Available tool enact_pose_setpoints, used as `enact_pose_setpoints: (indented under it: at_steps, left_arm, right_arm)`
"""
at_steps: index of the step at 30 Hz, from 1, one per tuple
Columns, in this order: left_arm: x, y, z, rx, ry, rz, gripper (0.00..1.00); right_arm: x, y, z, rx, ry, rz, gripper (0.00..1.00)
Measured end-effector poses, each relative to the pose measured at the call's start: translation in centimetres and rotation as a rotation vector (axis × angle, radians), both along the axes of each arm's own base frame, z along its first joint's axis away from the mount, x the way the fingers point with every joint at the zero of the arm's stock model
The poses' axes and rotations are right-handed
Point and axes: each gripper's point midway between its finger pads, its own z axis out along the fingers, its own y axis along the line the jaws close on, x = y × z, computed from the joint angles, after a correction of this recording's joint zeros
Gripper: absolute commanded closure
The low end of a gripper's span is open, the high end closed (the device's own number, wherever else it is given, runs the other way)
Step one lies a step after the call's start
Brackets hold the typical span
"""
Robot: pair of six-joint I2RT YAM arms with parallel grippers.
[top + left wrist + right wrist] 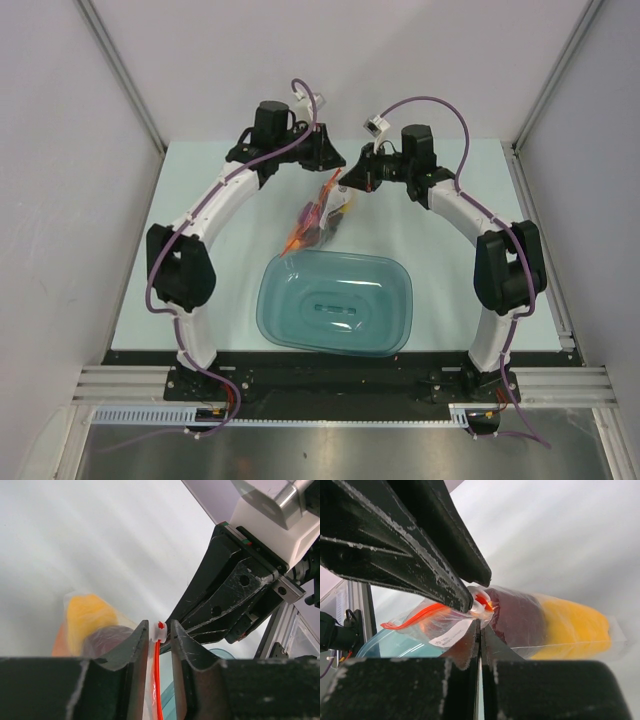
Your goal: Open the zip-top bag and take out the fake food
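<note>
A small, clear, crinkly plastic zip-top bag point(322, 218) is held up between the two arms over the far middle of the pale matt table point(450, 215). It hangs just beyond the far rim of a teal translucent plastic tub point(290, 300), a rectangle with rounded corners. Both white arms arch inward from their bases, and their black wrists meet nose to nose at the bag's mouth. The right gripper point(480, 626) has its scuffed black fingers pressed together on the thin film. The left gripper point(160, 629) has its fingers narrowly apart with the small white-and-red zip tab point(160, 626) between them; whether they press on it cannot be told. The overhead view gives only a tangle of orange and dark colour. The wrist views show the smooth fake food point(570, 625) packed inside, a yellow piece against a dark red piece point(517, 617). They also show the orange-red zip strip point(412, 619) curving off sideways.
</note>
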Motion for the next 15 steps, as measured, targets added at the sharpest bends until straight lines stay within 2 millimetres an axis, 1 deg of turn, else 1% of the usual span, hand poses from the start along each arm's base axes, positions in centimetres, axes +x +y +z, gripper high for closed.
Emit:
enact_pose_setpoints:
  at_steps: [1,2,4,5,6,7,10,11,14,15]
  left_arm:
    - [0.0,0.0,-0.1,0.001,0.001,-0.001,0.64]
    - [0.0,0.0,-0.2,0.001,0.005,-0.003,0.62]
    - [-0.1,-0.1,-0.5,0.003,0.014,-0.010,0.58]
    - [-0.2,-0.1,-0.6,0.004,0.019,-0.012,0.59]
    - [-0.3,-0.1,-0.6,0.004,0.022,-0.016,0.61]
    - [-0.3,-0.1,-0.7,0.005,0.025,-0.017,0.69]
    - [-0.5,-0.1,-0.8,0.009,0.031,-0.021,0.80]
    - [-0.5,-0.1,-0.9,0.011,0.030,-0.022,0.86]
    - [-0.5,0.0,-1.1,0.018,0.026,-0.026,0.99]
    - [-0.4,0.0,-1.2,0.019,0.029,-0.025,1.00]
  right_arm:
    - [0.0,0.0,0.0,0.000,0.000,0.000,1.00]
    - [0.0,0.0,0.0,0.000,0.001,0.000,1.00]
    - [0.0,0.0,0.0,0.002,0.005,-0.001,1.00]
    - [0.0,0.0,-0.1,0.002,0.008,-0.002,1.00]
    - [0.0,0.0,-0.1,0.003,0.008,-0.002,1.00]
    - [0.1,0.1,-0.1,0.004,0.009,-0.003,1.00]
    - [0.2,0.1,-0.2,0.008,0.013,-0.004,1.00]
    - [0.2,0.1,-0.2,0.010,0.015,-0.005,1.00]
    - [0.2,0.1,-0.1,0.012,0.018,-0.006,1.00]
    - [0.2,0.1,-0.1,0.012,0.018,-0.006,1.00]
